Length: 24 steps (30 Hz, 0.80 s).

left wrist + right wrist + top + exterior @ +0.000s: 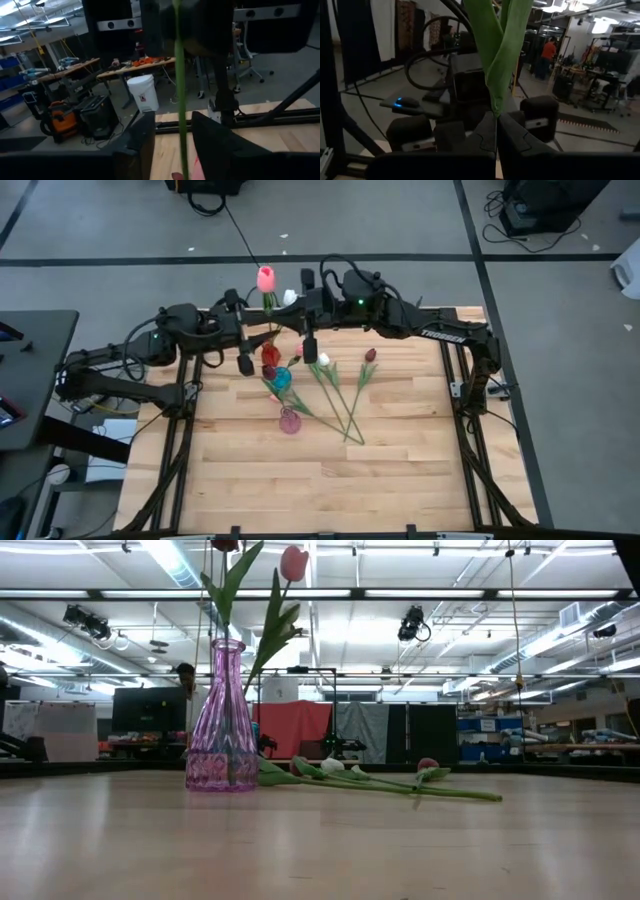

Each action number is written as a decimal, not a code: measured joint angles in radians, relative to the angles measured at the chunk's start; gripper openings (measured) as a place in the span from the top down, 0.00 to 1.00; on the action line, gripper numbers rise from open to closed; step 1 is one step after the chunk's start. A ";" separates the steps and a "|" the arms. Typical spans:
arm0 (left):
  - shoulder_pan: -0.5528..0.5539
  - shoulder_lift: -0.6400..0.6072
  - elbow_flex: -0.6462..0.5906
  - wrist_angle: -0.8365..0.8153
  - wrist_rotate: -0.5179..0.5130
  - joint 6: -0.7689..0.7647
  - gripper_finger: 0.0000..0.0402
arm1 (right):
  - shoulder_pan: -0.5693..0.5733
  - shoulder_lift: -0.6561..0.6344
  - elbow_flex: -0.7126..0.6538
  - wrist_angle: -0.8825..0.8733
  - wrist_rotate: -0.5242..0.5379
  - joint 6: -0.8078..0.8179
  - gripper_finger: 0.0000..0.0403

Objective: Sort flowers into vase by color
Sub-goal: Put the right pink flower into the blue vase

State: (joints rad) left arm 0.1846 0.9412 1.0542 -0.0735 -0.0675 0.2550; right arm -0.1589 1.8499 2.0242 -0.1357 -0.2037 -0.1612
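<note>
Right wrist view shows you the right gripper (496, 131) pinched shut on a tulip's green stem (496, 75), with leaves rising straight up from the fingertips. From above, you can see that gripper (310, 352) at the far middle of the table (400, 470), with a pink tulip (266, 278) standing high beside it. Your left gripper (245, 363) sits just to its left; in its own wrist view a stem (180, 100) runs up between its parted fingers (142, 135), but you cannot tell whether they touch it. Below the grippers stand three vases: red (270, 355), blue (282, 378) and pink (289, 421). Loose tulips (345, 395) lie on the wood right of the vases. Low down, the pink vase (222, 720) holds one stem.
</note>
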 joint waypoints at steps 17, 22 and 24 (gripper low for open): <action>0.013 -0.041 -0.003 -0.013 0.065 0.025 0.98 | 0.005 0.000 0.000 -0.068 0.028 0.063 0.83; 0.060 -0.133 -0.012 -0.039 0.139 0.003 0.98 | -0.001 -0.010 0.000 -0.095 0.028 0.100 0.68; 0.083 -0.174 -0.013 -0.070 0.158 0.003 0.98 | -0.004 -0.028 0.000 -0.142 0.020 0.090 0.65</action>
State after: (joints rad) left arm 0.2676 0.7674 1.0412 -0.1435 0.0907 0.2581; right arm -0.1632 1.8224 2.0243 -0.2777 -0.1832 -0.0714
